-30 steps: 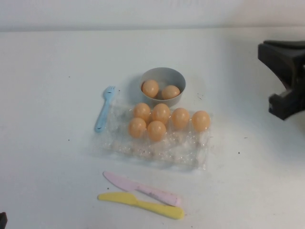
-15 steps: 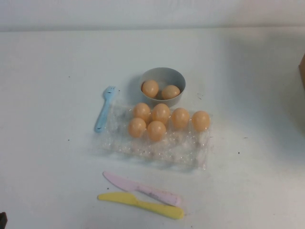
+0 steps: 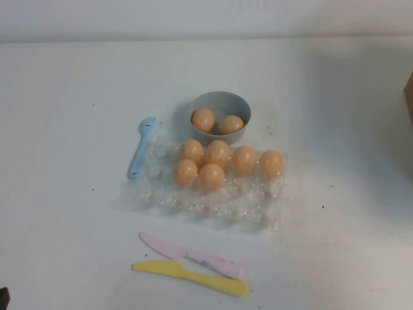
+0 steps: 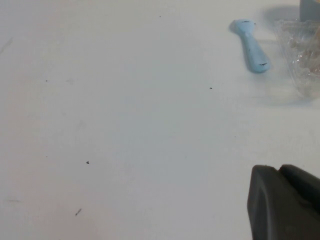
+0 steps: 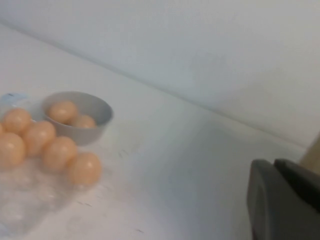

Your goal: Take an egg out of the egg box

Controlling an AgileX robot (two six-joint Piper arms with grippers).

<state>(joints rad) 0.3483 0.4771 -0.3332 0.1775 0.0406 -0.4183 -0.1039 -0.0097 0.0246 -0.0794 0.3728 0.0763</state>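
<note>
Sitting at the clear crinkly plastic egg box's (image 3: 213, 194) right end, the orange-tan egg (image 3: 271, 163) lies nearer the right gripper (image 5: 285, 200) than the left gripper (image 4: 285, 202), both grippers empty.

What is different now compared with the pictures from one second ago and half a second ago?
The right arm, dark at the table's right edge a second ago, has pulled out of the high view; the right gripper now hangs off to the right of the egg box. Nothing was grasped or released. The left gripper sits well away from the blue fork. Eggs, grey bowl and knives are unmoved.
</note>
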